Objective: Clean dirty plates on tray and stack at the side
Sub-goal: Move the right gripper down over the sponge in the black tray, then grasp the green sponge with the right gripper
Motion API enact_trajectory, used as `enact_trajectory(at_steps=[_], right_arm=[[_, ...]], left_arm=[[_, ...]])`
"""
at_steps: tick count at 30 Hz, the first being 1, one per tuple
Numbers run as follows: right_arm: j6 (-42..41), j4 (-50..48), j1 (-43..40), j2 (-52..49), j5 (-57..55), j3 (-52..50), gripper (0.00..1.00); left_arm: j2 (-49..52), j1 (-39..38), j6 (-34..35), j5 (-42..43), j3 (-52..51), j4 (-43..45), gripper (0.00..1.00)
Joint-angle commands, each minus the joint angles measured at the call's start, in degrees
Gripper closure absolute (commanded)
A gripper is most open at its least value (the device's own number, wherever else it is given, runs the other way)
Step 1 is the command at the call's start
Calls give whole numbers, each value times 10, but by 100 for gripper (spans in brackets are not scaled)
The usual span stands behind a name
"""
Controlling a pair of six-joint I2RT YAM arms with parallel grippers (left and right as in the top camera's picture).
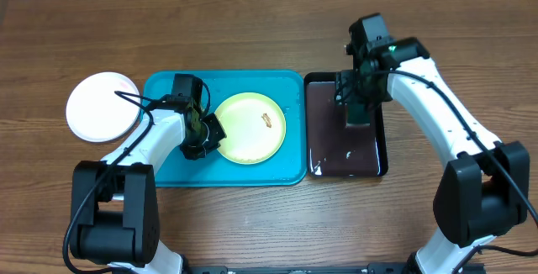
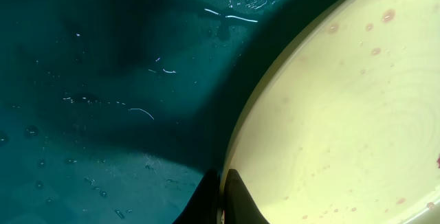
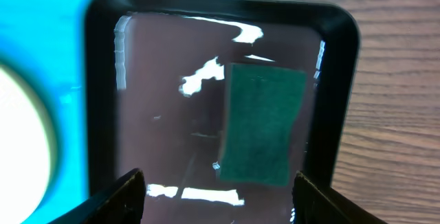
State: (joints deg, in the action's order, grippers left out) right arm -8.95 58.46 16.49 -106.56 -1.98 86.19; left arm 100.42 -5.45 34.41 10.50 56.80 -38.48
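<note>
A pale yellow plate (image 1: 249, 128) with a small red-brown smear lies in the turquoise tray (image 1: 168, 169). My left gripper (image 1: 207, 136) is shut on the plate's left rim. In the left wrist view the two fingers (image 2: 223, 200) pinch the rim of the yellow plate (image 2: 344, 114), which is speckled with small reddish spots, over the wet tray floor (image 2: 103, 80). A white plate (image 1: 102, 106) lies on the table left of the tray. The mint plate is not in view. My right gripper (image 1: 357, 106) is open and empty above the black tray.
A narrow glossy black tray (image 1: 321, 163) holding water stands right of the turquoise tray. A dark green scouring pad (image 3: 261, 124) lies in the black tray (image 3: 103, 80), below my open right fingers (image 3: 220, 203). Wooden table surrounds both trays.
</note>
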Motion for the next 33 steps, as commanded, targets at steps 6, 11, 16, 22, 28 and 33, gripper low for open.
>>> enact_trajectory(at_steps=[6,11,16,22,28,33], right_arm=[[-31,-102,-4,2,-38,-94,27],[-31,-163,-4,1,-38,-141,27],[-31,-214,-5,1,-40,-170,27],[-31,-234,-5,1,-40,-188,30],[-31,-238,-5,0,-41,-188,32],[-31,-244,-5,0,-56,-193,34]], left_arm=[[16,-3,3,-13,3,0,96],[16,-3,3,-12,3,0,96],[15,-3,3,-13,4,0,96],[16,-3,3,-13,3,0,96],[16,-3,3,-13,4,0,96],[16,-3,3,-13,3,0,96]])
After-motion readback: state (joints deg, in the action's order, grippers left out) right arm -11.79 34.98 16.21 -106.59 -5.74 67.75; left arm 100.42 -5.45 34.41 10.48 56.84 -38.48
